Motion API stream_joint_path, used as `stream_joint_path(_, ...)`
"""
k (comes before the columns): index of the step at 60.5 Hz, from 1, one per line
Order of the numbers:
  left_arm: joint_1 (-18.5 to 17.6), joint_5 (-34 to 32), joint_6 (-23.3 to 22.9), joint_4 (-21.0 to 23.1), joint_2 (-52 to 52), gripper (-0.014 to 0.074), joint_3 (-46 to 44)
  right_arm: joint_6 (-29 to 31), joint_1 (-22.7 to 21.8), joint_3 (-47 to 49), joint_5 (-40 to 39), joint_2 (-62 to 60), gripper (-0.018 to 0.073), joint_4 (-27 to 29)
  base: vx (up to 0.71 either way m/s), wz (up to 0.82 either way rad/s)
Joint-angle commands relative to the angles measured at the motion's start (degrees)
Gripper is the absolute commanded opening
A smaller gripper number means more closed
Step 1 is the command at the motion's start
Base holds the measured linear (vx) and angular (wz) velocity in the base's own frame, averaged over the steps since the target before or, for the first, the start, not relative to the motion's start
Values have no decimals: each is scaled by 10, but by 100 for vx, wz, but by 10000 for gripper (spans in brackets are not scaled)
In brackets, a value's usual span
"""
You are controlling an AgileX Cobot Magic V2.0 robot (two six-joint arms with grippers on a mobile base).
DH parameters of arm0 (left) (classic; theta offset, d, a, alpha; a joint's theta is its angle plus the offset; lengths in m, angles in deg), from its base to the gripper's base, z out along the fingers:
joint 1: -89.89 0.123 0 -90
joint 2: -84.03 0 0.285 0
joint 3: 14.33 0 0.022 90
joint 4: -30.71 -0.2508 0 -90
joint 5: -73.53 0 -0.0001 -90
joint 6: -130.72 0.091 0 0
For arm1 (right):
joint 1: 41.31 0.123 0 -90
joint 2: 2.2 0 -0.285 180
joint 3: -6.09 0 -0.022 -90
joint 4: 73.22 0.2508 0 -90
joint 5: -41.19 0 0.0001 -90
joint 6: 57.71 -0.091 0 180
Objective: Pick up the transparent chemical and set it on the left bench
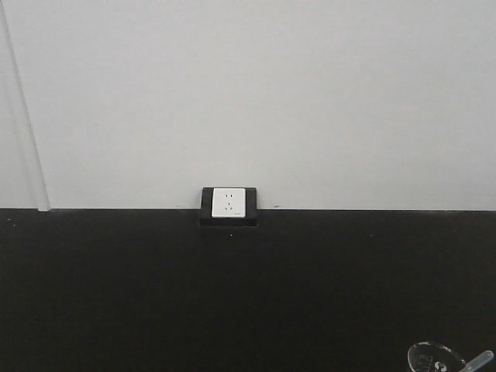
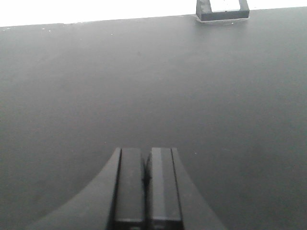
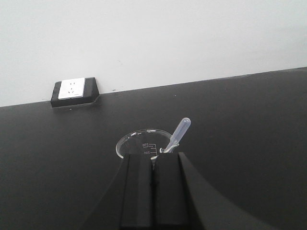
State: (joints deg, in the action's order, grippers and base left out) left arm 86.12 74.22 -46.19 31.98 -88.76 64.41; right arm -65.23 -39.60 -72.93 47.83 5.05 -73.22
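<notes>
The transparent chemical is a clear glass beaker with printed volume marks and a plastic pipette leaning in it. It stands on the black bench. In the front view the beaker shows at the bottom right corner. My right gripper is shut, directly in front of the beaker, and its fingertips hide the near rim. My left gripper is shut over bare bench, holding nothing. Neither gripper appears in the front view.
A white wall socket in a black housing sits where the bench meets the white wall, also seen as the socket at left in the right wrist view. A white vertical trim runs down the wall at far left.
</notes>
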Motion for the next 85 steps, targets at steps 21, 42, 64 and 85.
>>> stream_joint_path(21, -1, -45, -4, 0, -11, -3, 9, 36, 0, 6, -152, -7, -8, -8, 0, 0)
stream_joint_path(42, -1, -45, -4, 0, -11, -3, 9, 96, -1, 153, -170, 164, -8, 0, 0, 0)
stream_joint_path(64, -1, -45, -4, 0, -11, -3, 9, 120, 0, 225, -253, 426, -6, 0, 0, 0)
stream_joint_path(85, -1, -45, -4, 0, -11, -3, 9, 118, 0, 225, -298, 523, 151, 0, 0, 0)
